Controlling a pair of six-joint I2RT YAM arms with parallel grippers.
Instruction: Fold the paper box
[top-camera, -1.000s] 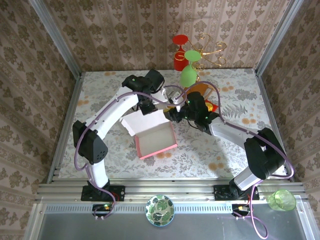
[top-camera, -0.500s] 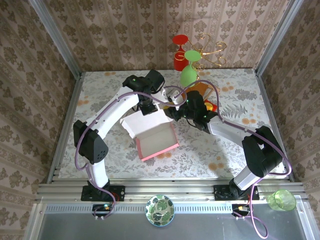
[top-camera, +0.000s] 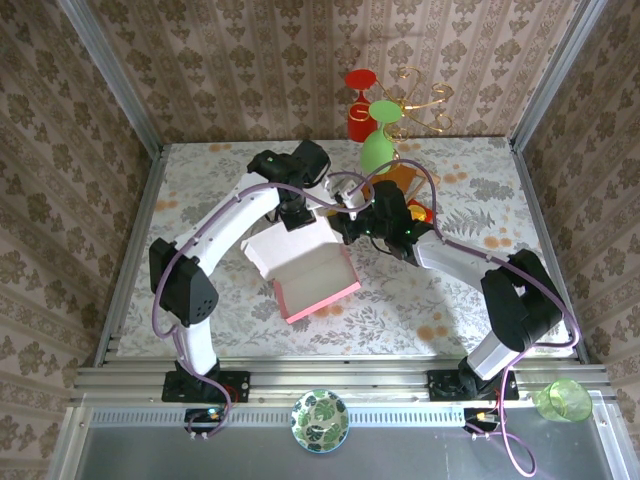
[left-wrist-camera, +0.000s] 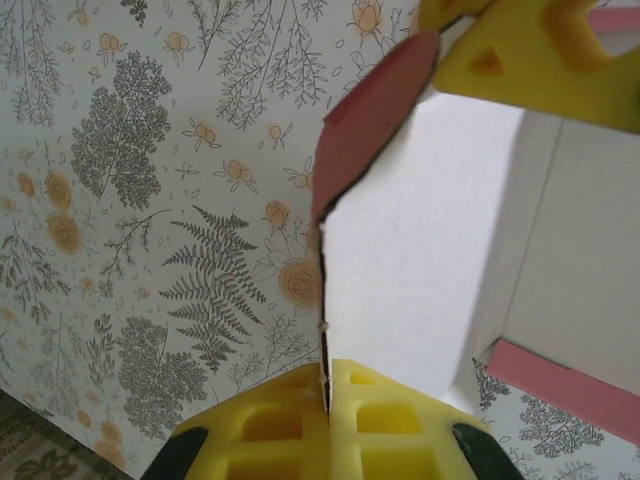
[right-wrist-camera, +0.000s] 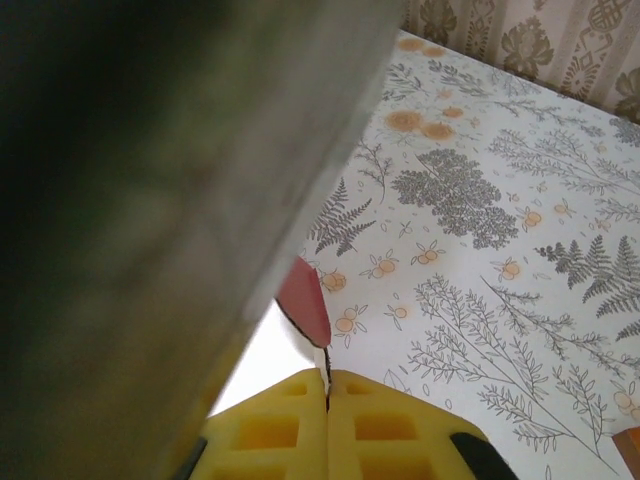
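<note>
While its white lid panel is lifted behind the pink tray, the paper box (top-camera: 315, 283) is gripped at two edges. The left gripper (left-wrist-camera: 327, 380) has its yellow fingers pressed together on the panel's thin edge, with the white sheet running on beyond the fingertips. The right gripper (right-wrist-camera: 327, 380) pinches a pink flap whose rounded tip shows just past its fingertips. The tray sits nearer than both grippers, on the floral tabletop (top-camera: 450, 290).

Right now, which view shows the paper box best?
The top external view: most of the paper box shows, pink walls, white inside. The left wrist view gives one white panel; the right wrist, a pink corner.
</note>
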